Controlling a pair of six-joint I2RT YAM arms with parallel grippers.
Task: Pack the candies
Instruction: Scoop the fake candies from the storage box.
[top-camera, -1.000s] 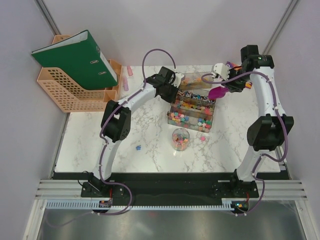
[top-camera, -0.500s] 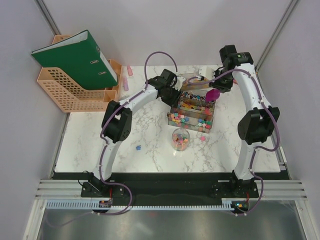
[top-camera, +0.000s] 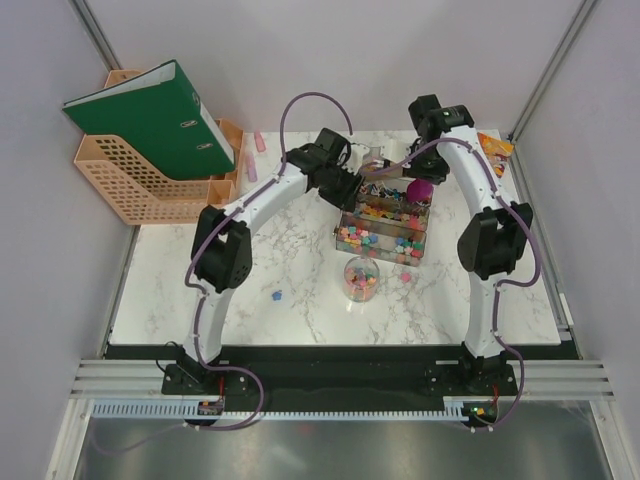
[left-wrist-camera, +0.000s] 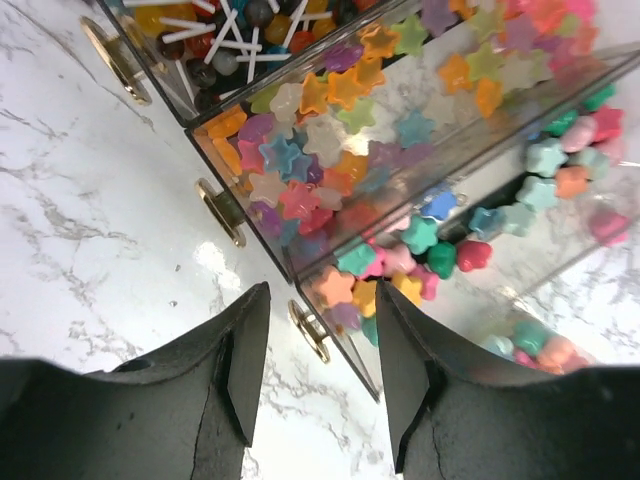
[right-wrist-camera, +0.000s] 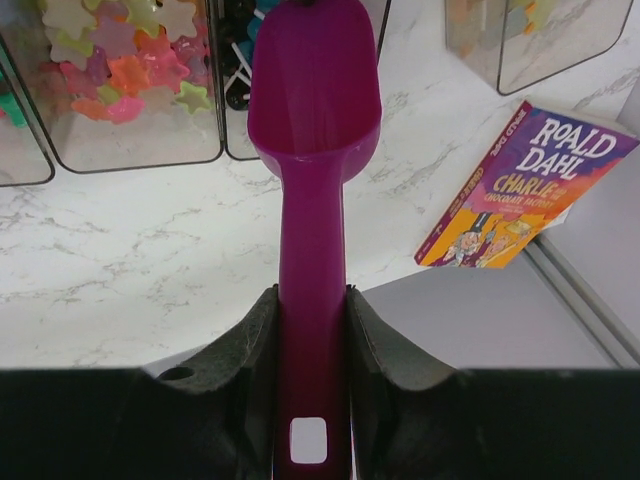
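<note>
The candies (left-wrist-camera: 330, 100) are small multicoloured stars filling stacked clear trays (top-camera: 385, 215); more fill a small clear round jar (top-camera: 361, 278). My left gripper (top-camera: 350, 180) is open at the trays' left side. In the left wrist view its jaws (left-wrist-camera: 320, 370) stand either side of a gold tray handle (left-wrist-camera: 308, 330) without touching it. My right gripper (top-camera: 410, 172) is shut on the handle of the purple scoop (top-camera: 420, 190), held over the trays' back right. In the right wrist view the scoop (right-wrist-camera: 315, 110) points at the trays (right-wrist-camera: 120, 80) and its bowl looks empty.
A Roald Dahl book (right-wrist-camera: 530, 185) lies at the back right corner (top-camera: 497, 147). A green binder (top-camera: 150, 115) rests on orange file trays (top-camera: 140, 185) at the back left. Loose candies lie on the marble: a blue one (top-camera: 274, 295) and a pink one (top-camera: 405, 277).
My right arm has moved slightly left and lowered the scoop a little over the trays. My left gripper has shifted slightly along the trays' left side.
</note>
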